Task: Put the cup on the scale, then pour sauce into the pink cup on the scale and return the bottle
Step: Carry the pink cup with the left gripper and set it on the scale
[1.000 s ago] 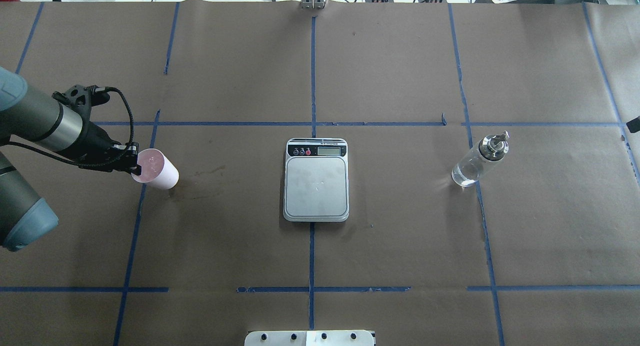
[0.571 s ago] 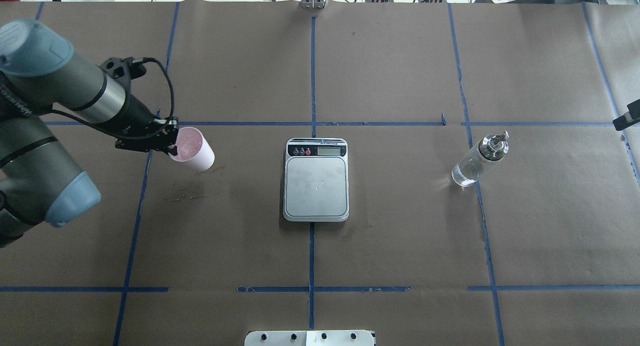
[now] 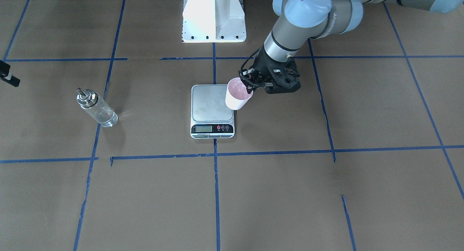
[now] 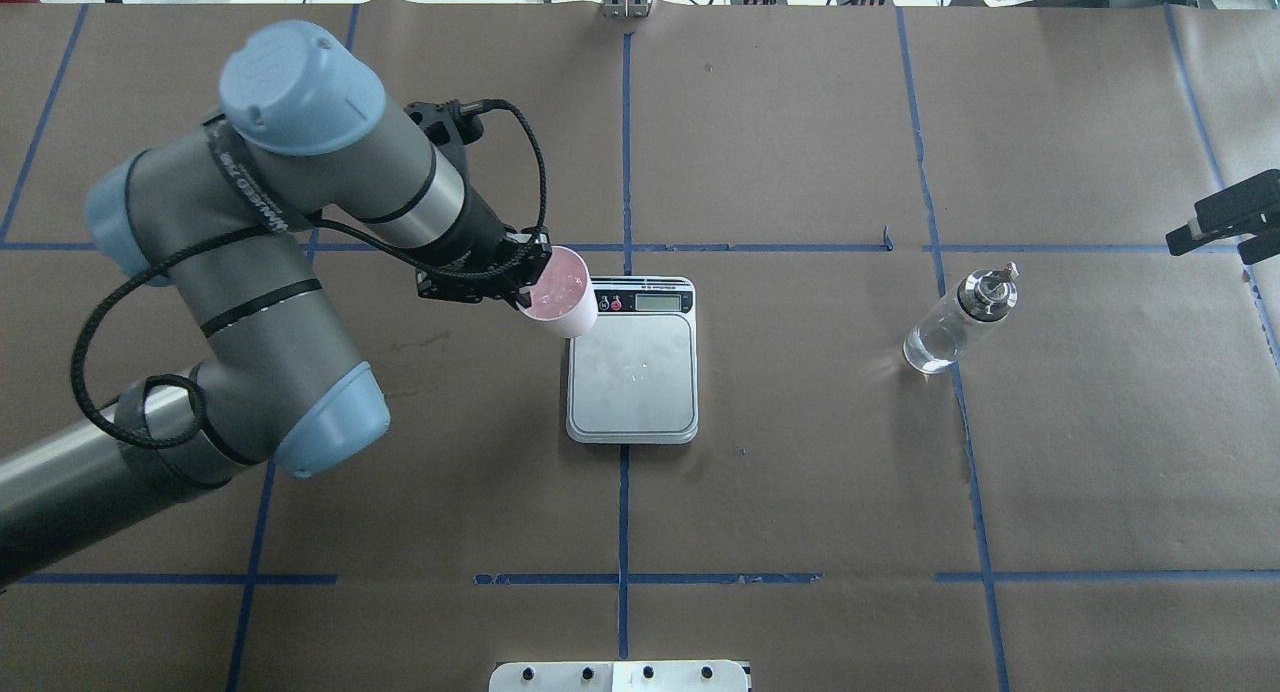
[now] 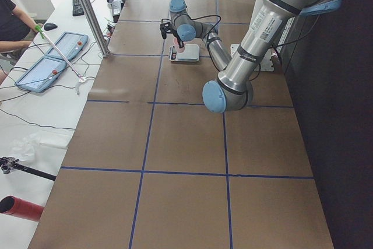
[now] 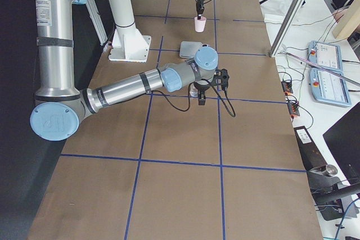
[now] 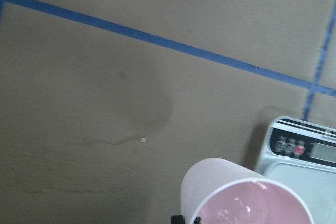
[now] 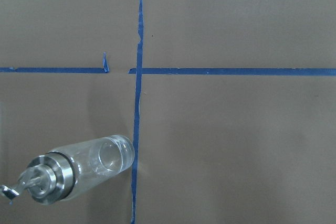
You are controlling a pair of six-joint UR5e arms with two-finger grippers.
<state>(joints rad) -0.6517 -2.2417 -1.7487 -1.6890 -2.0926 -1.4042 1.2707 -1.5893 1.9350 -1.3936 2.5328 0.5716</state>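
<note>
My left gripper point(image 4: 528, 282) is shut on the near rim of the cup point(image 4: 560, 294), which is white outside and pink inside. It holds the cup upright in the air over the left edge of the scale point(image 4: 632, 372), near the buttons. The front view shows the cup point(image 3: 237, 95) at the edge of the scale point(image 3: 211, 102), and the left wrist view shows the cup point(image 7: 236, 195) beside the scale point(image 7: 310, 169). The glass bottle point(image 4: 955, 322) stands alone to the right. My right gripper point(image 4: 1222, 222) shows only partly at the right edge, apart from the bottle point(image 8: 79, 174); it is wide open.
Brown paper with blue tape lines point(image 4: 625, 152) covers the table. The white robot base point(image 3: 214, 15) stands at the near edge. A side table with tablets point(image 5: 52, 62) and an operator lies beyond the far edge.
My left arm has carried the cup from the table's left side rightwards to the scale's left edge. My right gripper has come further into view at the right edge.
</note>
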